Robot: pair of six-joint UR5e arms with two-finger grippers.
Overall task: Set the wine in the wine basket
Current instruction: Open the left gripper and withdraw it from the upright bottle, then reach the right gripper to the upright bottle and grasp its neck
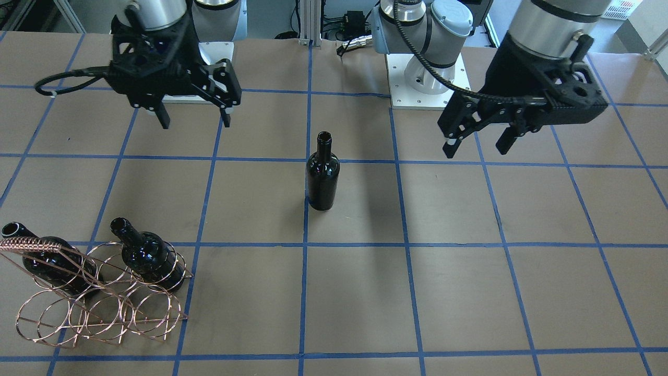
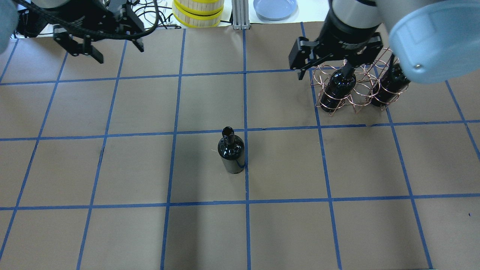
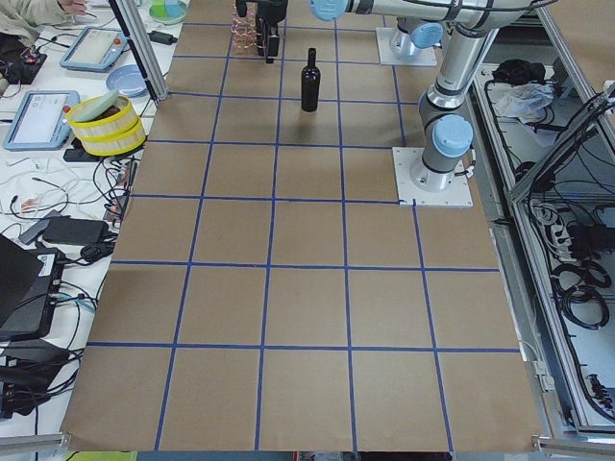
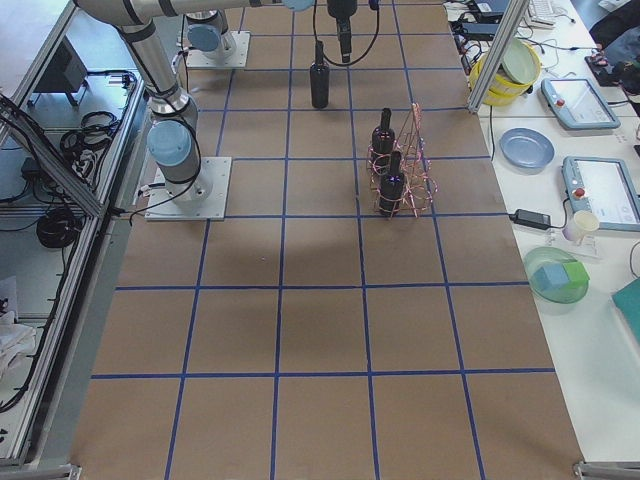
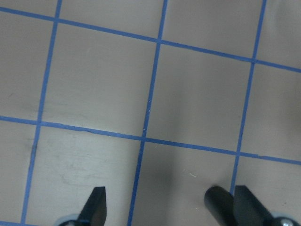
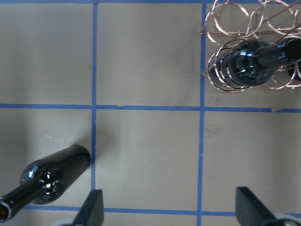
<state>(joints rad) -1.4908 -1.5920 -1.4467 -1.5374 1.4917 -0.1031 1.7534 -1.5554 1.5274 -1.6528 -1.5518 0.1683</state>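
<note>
Though the brown tabletop (image 1: 469, 292) is mostly bare, both arms hang above it, the right arm (image 1: 151, 62) and left arm (image 1: 548, 78) each with jaws spread wide, gripping nothing. On the right arm's side, the copper basket (image 1: 49, 243) already carries two bottles (image 1: 151, 256) (image 1: 49, 266). The third bottle (image 1: 322, 177) stands upright mid-table, well apart, so I'd say one placement remains.

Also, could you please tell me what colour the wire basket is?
Rose-gold, a coppery pink; the wine basket shows best in the front-facing view.
</note>
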